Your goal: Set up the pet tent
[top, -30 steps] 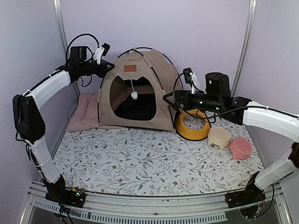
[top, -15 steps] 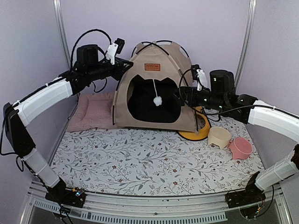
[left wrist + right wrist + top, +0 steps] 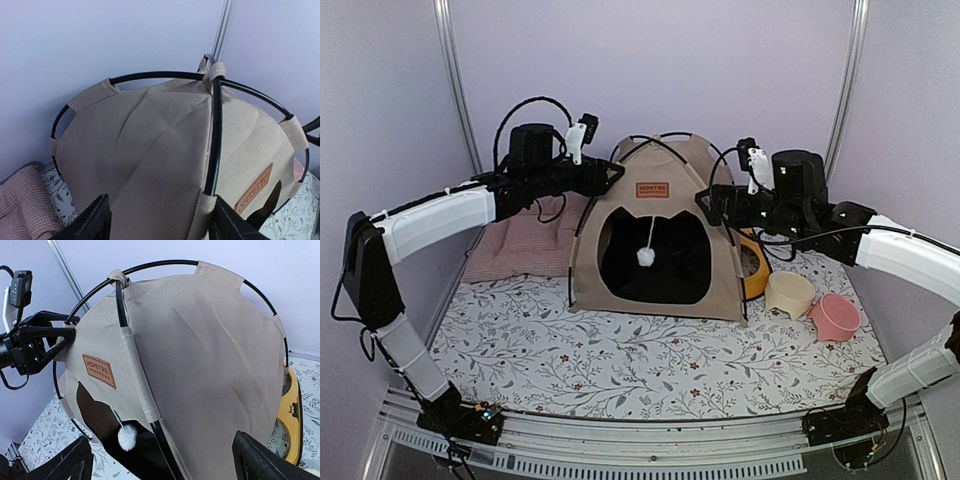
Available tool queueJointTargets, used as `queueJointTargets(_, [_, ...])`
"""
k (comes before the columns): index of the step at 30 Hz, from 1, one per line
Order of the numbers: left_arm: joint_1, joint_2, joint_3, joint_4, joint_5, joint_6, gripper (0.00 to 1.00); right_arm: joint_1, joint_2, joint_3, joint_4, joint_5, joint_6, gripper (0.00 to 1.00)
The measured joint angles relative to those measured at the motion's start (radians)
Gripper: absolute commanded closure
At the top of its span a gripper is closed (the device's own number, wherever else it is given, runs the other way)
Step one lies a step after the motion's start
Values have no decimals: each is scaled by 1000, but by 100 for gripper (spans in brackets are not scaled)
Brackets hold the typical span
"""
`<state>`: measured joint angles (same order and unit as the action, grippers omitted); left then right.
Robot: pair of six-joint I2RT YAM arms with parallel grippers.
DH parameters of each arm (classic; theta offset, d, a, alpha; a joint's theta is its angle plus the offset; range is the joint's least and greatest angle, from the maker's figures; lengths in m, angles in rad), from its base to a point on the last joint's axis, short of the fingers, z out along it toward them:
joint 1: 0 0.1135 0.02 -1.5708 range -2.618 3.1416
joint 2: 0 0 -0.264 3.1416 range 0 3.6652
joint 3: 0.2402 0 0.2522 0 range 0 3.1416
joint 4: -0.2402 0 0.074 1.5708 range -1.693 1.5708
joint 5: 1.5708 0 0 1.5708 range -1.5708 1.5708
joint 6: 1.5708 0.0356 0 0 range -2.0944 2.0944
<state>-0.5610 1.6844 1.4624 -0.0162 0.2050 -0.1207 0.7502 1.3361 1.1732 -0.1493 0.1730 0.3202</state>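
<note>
The left arm (image 3: 440,215) reaches in a high arc, forearm level, to the pet tent's (image 3: 655,240) upper left side. The left jaws are released, parted around the tan fabric and a black pole (image 3: 216,135) without pinching them. The right arm (image 3: 910,255) stretches level to the tent's upper right; the right jaws gape wide on either side of its wall, gripping nothing.

The tent stands upright mid-desk (image 3: 620,350), doorway facing the arms' bases, black lining inside, a white pom-pom (image 3: 645,257) hanging in the opening. A yellow bowl stand (image 3: 757,270) is partly hidden behind the tent's right corner. Right of the tent lie a cream bowl (image 3: 790,293) and a pink bowl (image 3: 835,315), both tilted. A pink cushion (image 3: 515,240) lies left of the tent.
</note>
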Motion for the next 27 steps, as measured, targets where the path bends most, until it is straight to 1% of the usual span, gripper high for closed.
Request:
queueJointTargets(1, [-1,-5,-11,13,-17,-11,21,0,-3,0,-2,4,0,1])
queueJointTargets(3, [-1,-28,-45,32,-49,-28,15,0,-12,0,-4,16,0,1])
queueJointTargets(4, [-1,-45,-61,35,-66,-34,9,0,-17,-1,-4,23,0,1])
queueJointTargets(5, [0,-61,-73,36,-82,-38,5,0,-22,-2,-4,29,0,1])
queueJointTargets(6, [0,-79,-82,38,-92,-41,4,0,-28,-5,-3,37,0,1])
queueJointTargets(12, [13,-227,-140,51,-185,-87,3,0,-58,-31,14,84,0,1])
queueJointTargets(16, [54,-310,-209,58,-242,-145,3,0,-62,-48,31,98,-3,1])
queueJointTargets(22, [229,-351,-343,20,-311,-285,4,0,-84,-76,63,106,-8,1])
queueJointTargets(27, [327,-341,-420,-30,-370,-364,4,0,-102,-80,86,105,-16,1])
